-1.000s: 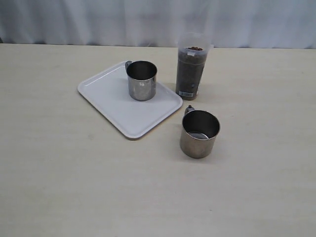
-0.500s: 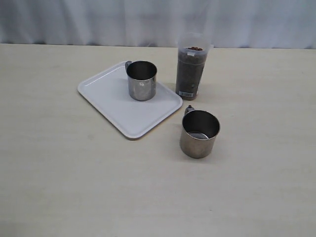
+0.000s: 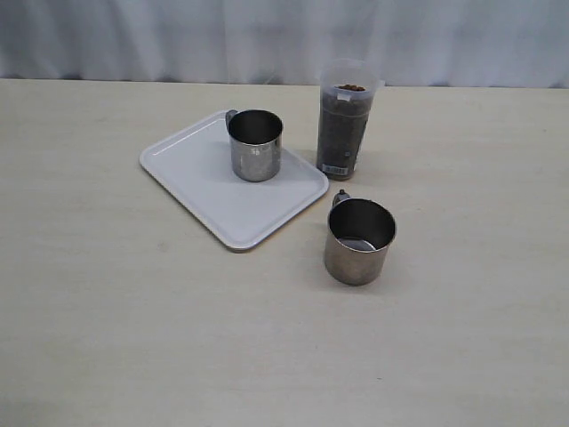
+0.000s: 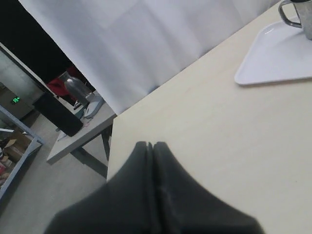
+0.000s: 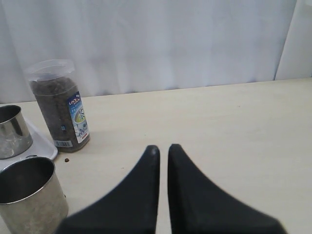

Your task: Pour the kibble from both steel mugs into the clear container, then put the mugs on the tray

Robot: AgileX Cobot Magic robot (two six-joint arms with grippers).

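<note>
We take this for a lab or test room rather than a home: a bare pale worktable (image 3: 107, 347) stands against a white cloth backdrop (image 3: 178, 36) hung as a screen. Past the cloth's edge, in the left wrist view, we see a grey hard floor (image 4: 44, 195), a plain grey bench (image 4: 80, 139), a metal rack (image 4: 22, 126), a black box (image 4: 58, 114) and a small green lit sign (image 4: 16, 100)

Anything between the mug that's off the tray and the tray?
Nothing visible. The off-tray mug sits beside the tray edge, only bare table between; the clear container stands farther back, off that path.
</note>
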